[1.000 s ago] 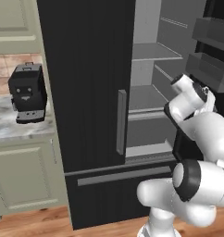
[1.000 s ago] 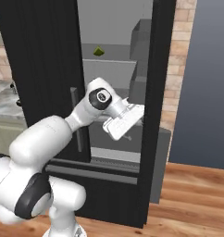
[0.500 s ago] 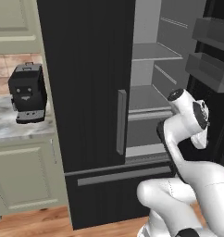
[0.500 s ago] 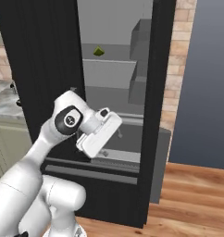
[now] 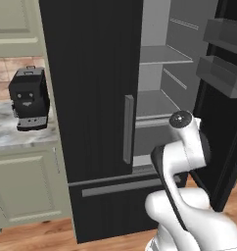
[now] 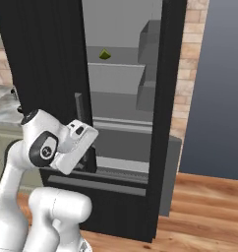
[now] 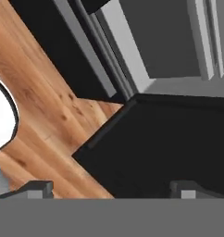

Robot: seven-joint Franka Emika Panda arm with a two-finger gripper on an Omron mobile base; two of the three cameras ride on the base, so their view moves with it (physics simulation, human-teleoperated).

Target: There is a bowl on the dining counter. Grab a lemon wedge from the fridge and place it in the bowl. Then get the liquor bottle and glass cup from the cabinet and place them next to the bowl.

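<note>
We see tall black fridge (image 6: 47, 59) with right door open, grey shelves (image 5: 162, 55) nearly bare inside. Small green lemon wedge (image 6: 105, 54) sits on upper shelf, toward back, well apart from arm. Our white arm folded low before fridge, hand near lower drawer. Fingers (image 7: 37, 189) spread wide, released, grasping nothing; hand view looks at wooden floor (image 7: 44, 120) and black door edge. Black coffee machine (image 5: 28, 98) stands on marble surface (image 5: 12, 139) left of fridge.
</note>
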